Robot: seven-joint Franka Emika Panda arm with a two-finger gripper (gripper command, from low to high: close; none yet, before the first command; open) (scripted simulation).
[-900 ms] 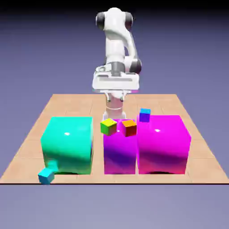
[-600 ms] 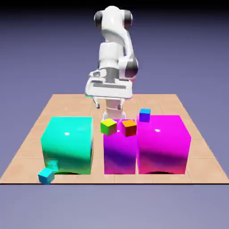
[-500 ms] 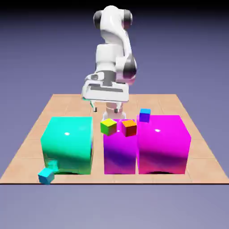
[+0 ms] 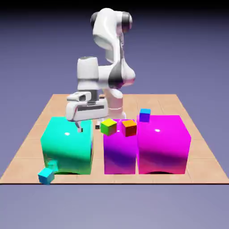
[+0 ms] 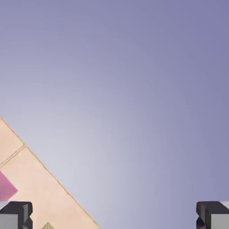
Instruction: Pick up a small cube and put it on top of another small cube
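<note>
Approach leg: end effector not yet over its target.

Cyan cube (image 4: 46, 175) sat at surface's (image 4: 27, 147) near edge, by the teal block (image 4: 67, 144); orange-topped cube (image 4: 129, 127) farther, on the purple block (image 4: 120, 154). End effector (image 4: 88, 128), fingers spread wide and empty, hovered over teal block. Best descent: clear that block, center, then close.

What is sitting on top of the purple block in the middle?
On the purple block sit the small yellow-green cube and the orange-topped cube, side by side. Whether they touch is unclear. Nothing is stacked on either. The block's top behind them is hidden.
</note>
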